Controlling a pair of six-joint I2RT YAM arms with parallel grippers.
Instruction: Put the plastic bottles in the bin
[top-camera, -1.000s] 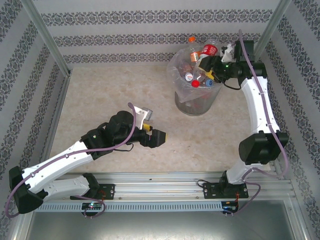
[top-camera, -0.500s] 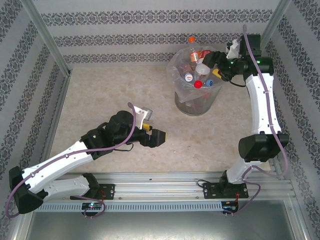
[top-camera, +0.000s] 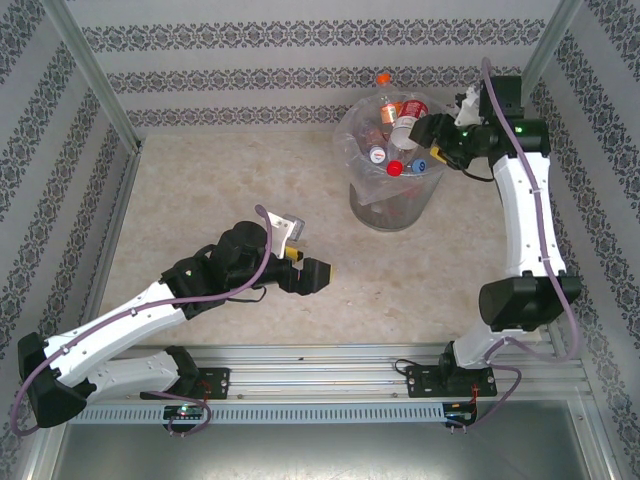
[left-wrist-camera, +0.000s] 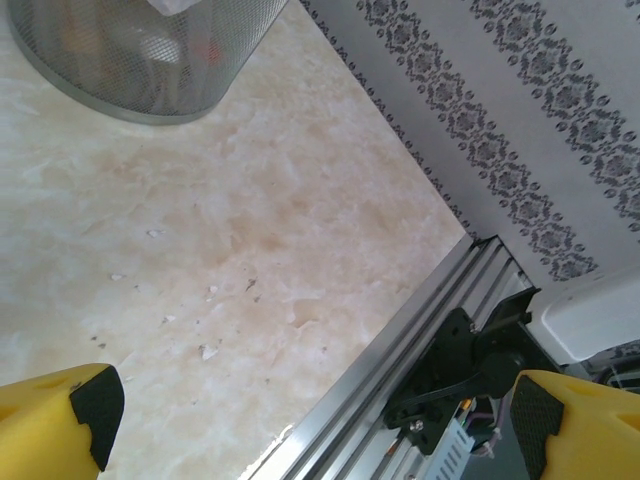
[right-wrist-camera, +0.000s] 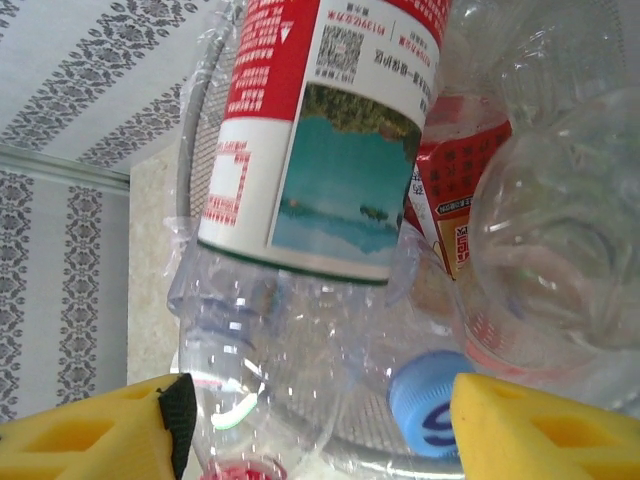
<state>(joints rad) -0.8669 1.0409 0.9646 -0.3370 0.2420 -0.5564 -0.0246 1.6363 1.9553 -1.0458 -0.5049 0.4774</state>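
Note:
The bin (top-camera: 392, 208), a grey mesh bucket with a crinkly clear liner, stands at the back right, heaped with plastic bottles (top-camera: 396, 130). My right gripper (top-camera: 432, 143) hangs at its right rim, jaws apart. In the right wrist view a clear bottle with a red and white label (right-wrist-camera: 320, 130) lies on the pile just ahead of the right gripper (right-wrist-camera: 320, 435), its neck between the yellow fingers (right-wrist-camera: 550, 430) but not clamped. A blue cap (right-wrist-camera: 430, 400) sits beside it. My left gripper (top-camera: 318, 272) is open over the bare table, holding nothing, as the left wrist view (left-wrist-camera: 310, 410) also shows.
The bin's mesh wall (left-wrist-camera: 130, 60) is ahead of the left gripper across open marble tabletop (left-wrist-camera: 250, 220). An aluminium rail (left-wrist-camera: 400, 340) with the right arm's base runs along the near edge. Patterned walls (top-camera: 300, 60) enclose the table.
My right gripper has let go of the red-labelled bottle, which now lies on the pile in the bin, and has drawn back a little to the right. The left arm has not moved.

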